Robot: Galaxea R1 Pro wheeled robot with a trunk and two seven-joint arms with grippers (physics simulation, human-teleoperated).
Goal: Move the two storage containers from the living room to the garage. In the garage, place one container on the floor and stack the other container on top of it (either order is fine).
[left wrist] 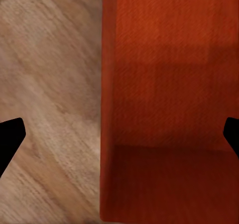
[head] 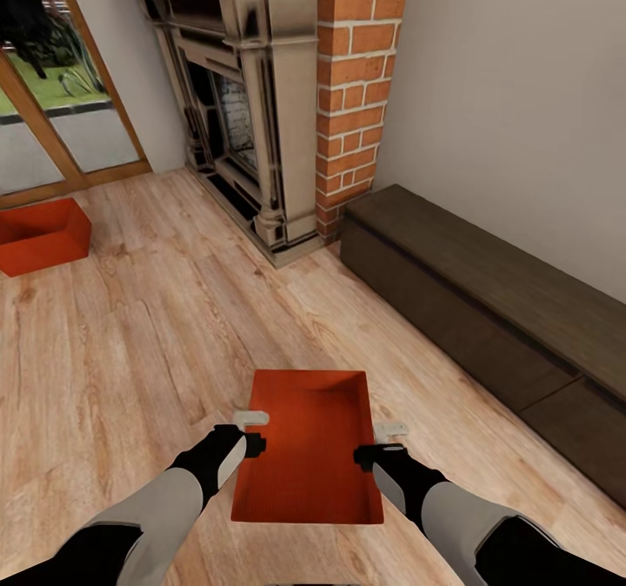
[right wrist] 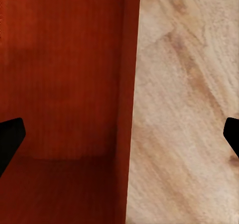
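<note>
Straddling: each gripper sits over 1 long wall of the near bin [head: 309,447], which lies on the wood floor [head: 130,342] in front of the robot.
Left gripper [head: 252,429]: spread wide, 1 finger inside the bin and 1 outside, wall between; no contact can be made out.
Right gripper [head: 382,442]: likewise spread across the opposite wall, gripping nothing.
Left wrist view: dark fingertips [left wrist: 11,137] at both edges, red wall [left wrist: 164,94] beside floor planks.
Right wrist view: same layout, bin [right wrist: 64,84] on one side, planks on the other.
Far bin [head: 42,235]: on the floor near the glass door [head: 52,116], well apart from the near one.
Surroundings: fireplace [head: 252,108] with brick column [head: 352,90]; dark bench [head: 487,308] along the wall.
</note>
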